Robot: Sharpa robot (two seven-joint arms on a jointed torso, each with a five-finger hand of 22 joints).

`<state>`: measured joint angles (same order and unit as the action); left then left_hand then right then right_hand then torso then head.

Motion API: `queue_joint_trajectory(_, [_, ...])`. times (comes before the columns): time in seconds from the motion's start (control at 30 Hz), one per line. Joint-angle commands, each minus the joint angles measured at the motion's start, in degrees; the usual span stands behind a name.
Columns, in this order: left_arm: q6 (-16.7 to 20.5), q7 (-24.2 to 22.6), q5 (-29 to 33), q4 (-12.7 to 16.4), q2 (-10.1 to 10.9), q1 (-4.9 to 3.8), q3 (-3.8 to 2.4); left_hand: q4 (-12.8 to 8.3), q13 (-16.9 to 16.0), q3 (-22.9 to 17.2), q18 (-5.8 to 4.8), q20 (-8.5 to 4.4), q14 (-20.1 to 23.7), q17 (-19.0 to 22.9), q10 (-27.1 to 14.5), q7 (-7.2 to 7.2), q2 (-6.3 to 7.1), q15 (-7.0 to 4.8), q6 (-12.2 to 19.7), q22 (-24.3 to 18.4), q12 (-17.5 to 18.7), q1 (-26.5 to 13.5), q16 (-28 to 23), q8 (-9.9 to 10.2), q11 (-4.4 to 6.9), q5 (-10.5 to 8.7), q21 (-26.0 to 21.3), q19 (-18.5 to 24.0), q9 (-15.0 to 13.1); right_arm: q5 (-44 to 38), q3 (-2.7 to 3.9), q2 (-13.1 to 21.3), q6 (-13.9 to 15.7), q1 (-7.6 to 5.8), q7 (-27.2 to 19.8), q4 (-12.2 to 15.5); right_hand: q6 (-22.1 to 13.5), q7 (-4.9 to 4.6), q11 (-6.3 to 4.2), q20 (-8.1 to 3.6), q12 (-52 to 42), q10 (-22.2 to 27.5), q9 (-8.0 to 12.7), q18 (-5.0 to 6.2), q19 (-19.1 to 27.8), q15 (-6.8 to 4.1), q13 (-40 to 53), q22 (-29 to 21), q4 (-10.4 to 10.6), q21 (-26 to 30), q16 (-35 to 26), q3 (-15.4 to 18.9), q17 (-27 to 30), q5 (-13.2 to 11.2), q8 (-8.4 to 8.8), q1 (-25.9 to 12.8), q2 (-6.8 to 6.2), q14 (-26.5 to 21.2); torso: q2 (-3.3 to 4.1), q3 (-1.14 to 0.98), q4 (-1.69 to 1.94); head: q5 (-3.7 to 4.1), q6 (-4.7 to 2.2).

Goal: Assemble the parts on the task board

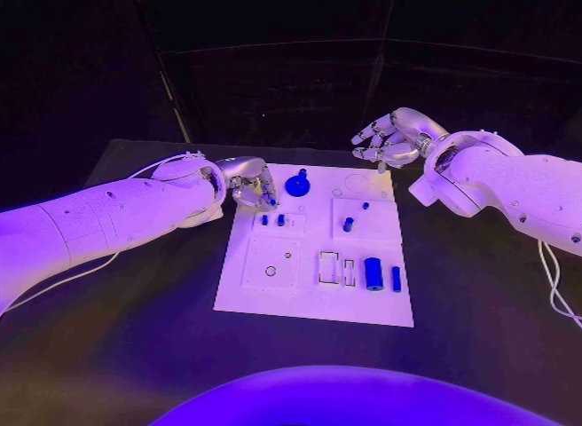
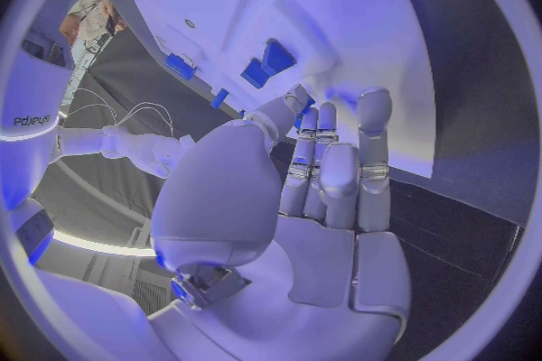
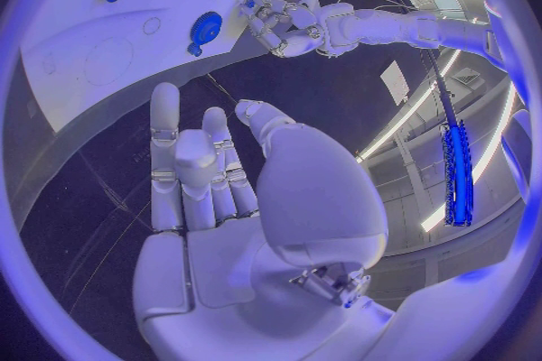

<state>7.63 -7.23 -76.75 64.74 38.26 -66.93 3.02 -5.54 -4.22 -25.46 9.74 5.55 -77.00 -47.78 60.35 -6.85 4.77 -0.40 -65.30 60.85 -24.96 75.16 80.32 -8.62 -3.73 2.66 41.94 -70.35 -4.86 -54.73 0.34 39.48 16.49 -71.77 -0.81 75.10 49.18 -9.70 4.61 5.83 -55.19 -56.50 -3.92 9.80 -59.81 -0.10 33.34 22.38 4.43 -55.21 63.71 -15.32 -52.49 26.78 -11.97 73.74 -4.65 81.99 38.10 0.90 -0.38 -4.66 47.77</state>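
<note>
**Task board with both hands at its far end**

The task board (image 1: 314, 302) lies mid-table, blue parts (image 1: 373, 273) standing in its recesses. The left hand (image 1: 250, 188) hangs over the board's far left corner, fingers curled downward near two small blue pegs (image 1: 272, 219); whether it holds anything cannot be told. The right hand (image 1: 387, 140) hovers beyond the far right corner, fingers loosely apart and empty. A round blue knob (image 1: 297, 185) sits between the hands.

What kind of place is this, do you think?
Probably a robotics lab or demo stand: a white task board with small blue parts lies on a black table, between the curled left hand and open right hand, under coloured light.
</note>
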Motion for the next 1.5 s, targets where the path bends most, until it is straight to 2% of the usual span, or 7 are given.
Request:
queue_joint_trajectory(0.03, [0.6,-0.6,0.4,0.2,0.2,-0.07,-0.03,0.3,0.1,-0.1,-0.3,0.0,-0.2,0.1,0.1,-0.32,0.3,0.08,-0.2,0.0,0.4,-0.1,-0.1,0.0,-0.17,0.12,0.0,-0.3,0.0,0.2,0.04,0.0,0.3,-0.1,-0.6,0.0,0.4,0.17,-0.36,-0.04,-0.3,0.0,0.0,0.76,-0.3,-0.24,-0.1,-0.1,0.3,0.2,-0.3,0.0,0.0,0.2,-0.36,0.5,-0.19,0.2,0.0,0.02,0.01,-0.06,0.05])
queue_joint_trajectory(0.53, [1.4,-1.0,1.5,0.8,0.7,-0.07,-0.08,0.3,0.1,-0.1,-0.25,0.0,-0.2,0.0,0.2,-0.31,0.27,0.07,-0.2,-0.1,0.4,-0.1,-0.1,0.0,-0.16,0.12,-0.2,-0.2,0.0,0.2,0.04,-0.1,0.4,-0.09,-0.7,-0.2,0.4,0.17,-0.36,-0.04,-0.3,0.0,0.0,0.76,-0.3,-0.24,-0.1,-0.1,0.3,0.2,-0.3,0.0,0.0,0.2,-0.36,0.5,-0.19,0.2,-0.01,0.0,-0.01,-0.16,-0.06])
queue_joint_trajectory(0.73, [1.7,-1.1,2.0,1.9,1.3,-0.06,-0.95,0.4,0.1,-0.1,-0.25,0.0,-0.2,0.0,0.2,-0.3,0.24,0.07,-0.2,-0.1,0.4,-0.1,-0.1,0.0,-0.15,0.12,-0.2,-0.2,0.0,0.2,0.04,-0.1,0.5,-0.09,-0.7,-0.2,0.4,0.17,-0.36,-0.04,-0.3,0.0,0.0,0.76,-0.3,-0.24,-0.1,-0.1,0.3,0.2,-0.3,0.0,0.0,0.2,-0.36,0.5,-0.19,0.2,-0.02,0.0,0.06,-0.08,-0.11])
queue_joint_trajectory(0.87, [1.9,-1.1,2.2,2.6,1.6,-0.05,-1.21,0.4,0.1,-0.1,-0.25,0.0,-0.2,0.0,0.2,-0.3,0.24,0.07,-0.2,-0.1,0.4,-0.1,-0.1,0.0,-0.15,0.12,-0.2,-0.2,0.0,0.2,0.04,-0.1,0.5,-0.09,-0.7,-0.2,0.4,0.17,-0.36,-0.04,-0.3,0.0,0.0,0.76,-0.3,-0.24,-0.1,-0.1,0.3,0.2,-0.3,0.0,0.0,0.2,-0.36,0.5,-0.19,0.2,-0.01,0.0,0.03,-0.11,-0.13])
queue_joint_trajectory(1.17, [1.9,-1.2,2.2,2.8,1.5,-0.05,-1.37,0.3,0.1,-0.2,-0.23,0.0,-0.3,-0.1,0.2,-0.3,0.22,0.06,-0.2,-0.1,0.4,0.0,-0.1,0.0,-0.13,0.12,-0.2,-0.2,0.0,0.2,0.04,-0.1,0.4,-0.08,-0.7,-0.3,0.4,0.17,-0.36,-0.04,-0.3,0.0,0.0,0.76,-0.3,-0.24,-0.1,-0.1,0.3,0.2,-0.3,0.0,0.0,0.2,-0.36,0.5,-0.19,0.2,-0.02,-0.01,-0.03,-0.13,-0.15])
queue_joint_trajectory(1.5, [1.1,-1.2,2.2,1.7,0.3,-0.06,-1.39,0.3,0.1,-0.2,-0.24,0.0,-0.2,-0.1,0.2,-0.3,0.22,0.05,-0.2,-0.1,0.4,0.0,-0.1,0.0,-0.13,0.12,-0.2,-0.2,0.0,0.2,0.04,-0.2,0.4,-0.08,-0.6,-0.2,0.4,0.17,-0.36,-0.04,-0.3,0.0,0.0,0.76,-0.3,-0.23,-0.1,-0.1,0.4,0.3,-0.3,0.1,0.0,0.1,-0.38,0.4,-0.24,0.2,-0.01,-0.03,-0.07,-0.11,-0.05])
